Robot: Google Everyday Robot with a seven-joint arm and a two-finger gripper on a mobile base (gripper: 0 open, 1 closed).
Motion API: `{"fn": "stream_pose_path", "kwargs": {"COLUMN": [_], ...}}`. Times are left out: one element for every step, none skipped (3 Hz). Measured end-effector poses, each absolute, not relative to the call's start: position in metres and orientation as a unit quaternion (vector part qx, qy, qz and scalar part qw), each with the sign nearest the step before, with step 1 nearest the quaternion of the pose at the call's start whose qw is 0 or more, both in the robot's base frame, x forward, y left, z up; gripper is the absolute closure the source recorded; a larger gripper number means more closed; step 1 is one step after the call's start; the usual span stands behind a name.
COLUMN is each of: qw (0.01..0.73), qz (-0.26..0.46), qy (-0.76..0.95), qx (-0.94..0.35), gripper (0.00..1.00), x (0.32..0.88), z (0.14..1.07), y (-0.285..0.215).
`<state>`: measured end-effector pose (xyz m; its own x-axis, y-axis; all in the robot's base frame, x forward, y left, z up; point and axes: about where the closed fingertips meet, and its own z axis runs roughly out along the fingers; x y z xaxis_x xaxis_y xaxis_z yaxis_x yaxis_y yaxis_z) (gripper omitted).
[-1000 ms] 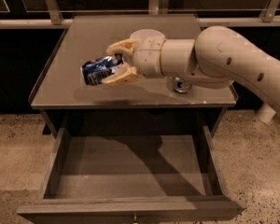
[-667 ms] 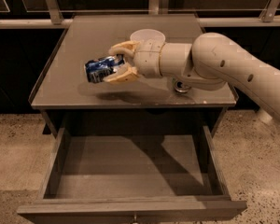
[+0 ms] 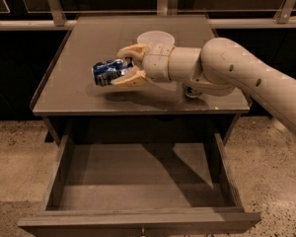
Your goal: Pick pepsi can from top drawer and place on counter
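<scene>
The pepsi can (image 3: 108,71) is dark blue with white markings and lies on its side in my gripper (image 3: 124,65). The two fingers are starting to open around it, one above and one below. The arm reaches in from the right and holds the can just over the left middle of the counter (image 3: 79,83), with its shadow close beneath. The top drawer (image 3: 138,218) is pulled fully open below the counter and nothing shows inside it.
A clear plastic cup (image 3: 155,37) stands on the counter behind my wrist. A small round metal object (image 3: 191,90) sits on the counter under my arm. A railing runs along the back. Speckled floor lies on both sides of the drawer.
The gripper with the can has moved slightly to the right and farther over the counter. The can stays held on its side. The drawer has not moved.
</scene>
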<state>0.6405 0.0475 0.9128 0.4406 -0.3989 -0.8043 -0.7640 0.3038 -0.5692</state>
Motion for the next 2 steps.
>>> {"fn": "stream_pose_path", "kwargs": {"qw": [0.627, 0.627], "qz": [0.146, 0.146], "qy": [0.508, 0.508], "qx": [-0.572, -0.572], "gripper": [0.58, 0.35], "x": [0.6405, 0.6404], "z": [0.9128, 0.9128], "y": [0.0476, 0.0476]}}
